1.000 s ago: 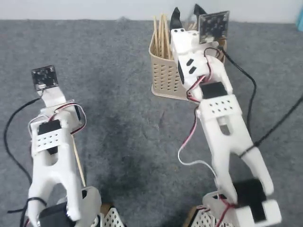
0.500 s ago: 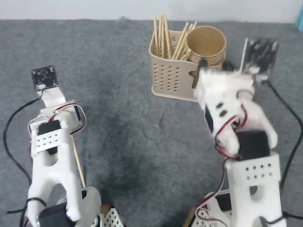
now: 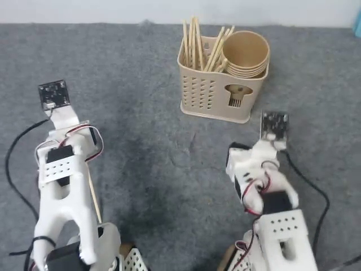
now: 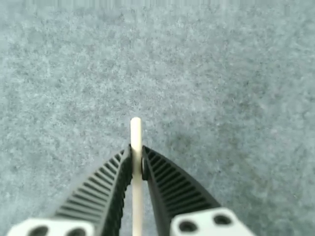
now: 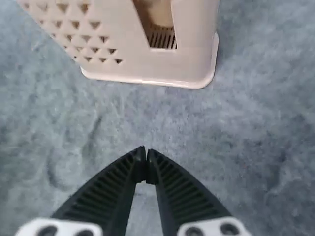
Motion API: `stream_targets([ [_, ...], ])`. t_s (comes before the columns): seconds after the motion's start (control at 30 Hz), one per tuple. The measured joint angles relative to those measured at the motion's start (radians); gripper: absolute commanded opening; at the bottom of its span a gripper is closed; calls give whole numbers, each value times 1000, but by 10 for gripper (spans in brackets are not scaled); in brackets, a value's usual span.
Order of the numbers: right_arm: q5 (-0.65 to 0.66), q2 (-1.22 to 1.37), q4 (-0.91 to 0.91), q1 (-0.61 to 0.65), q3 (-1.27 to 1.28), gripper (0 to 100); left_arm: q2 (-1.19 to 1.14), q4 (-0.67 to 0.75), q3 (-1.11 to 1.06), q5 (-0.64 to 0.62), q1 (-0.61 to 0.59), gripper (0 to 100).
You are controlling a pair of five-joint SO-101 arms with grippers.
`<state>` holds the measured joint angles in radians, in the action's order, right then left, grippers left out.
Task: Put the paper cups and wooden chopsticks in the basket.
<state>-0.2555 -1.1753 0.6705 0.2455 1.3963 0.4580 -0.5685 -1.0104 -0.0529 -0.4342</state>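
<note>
Left hand (image 4: 137,164) clamps one wooden chopstick (image 4: 136,129) near its tip, lower left of the high view. It looks light, stiff and slim and is likely to pivot, so a mid-shaft hold suits it better. Right hand (image 5: 146,164) is closed on nothing, facing the basket (image 3: 206,93) at upper centre.

In the basket (image 3: 206,93) far back on the table (image 3: 141,84), paper cups (image 3: 246,51) right of the chopsticks (image 3: 194,39)
</note>
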Motion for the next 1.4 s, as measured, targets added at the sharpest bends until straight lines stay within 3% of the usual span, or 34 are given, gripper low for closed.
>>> stream_targets([
  [0.2,-2,-137,-388,-60,273,8,0,74,2,3,32,12],
  [0.37,-2,-158,-393,-54,276,8,38,104,91,5,57,12],
  [0.53,-2,-160,-393,-55,276,8,236,104,155,2,115,12],
  [0.63,-2,-160,-393,-54,276,8,405,115,158,5,203,12],
  [0.87,-2,-160,-393,-54,276,8,671,325,186,5,491,12],
  [1.03,-2,-160,-393,-54,276,8,654,502,204,5,641,12],
  [1.4,34,-160,-381,-35,276,8,292,888,367,5,689,12],
])
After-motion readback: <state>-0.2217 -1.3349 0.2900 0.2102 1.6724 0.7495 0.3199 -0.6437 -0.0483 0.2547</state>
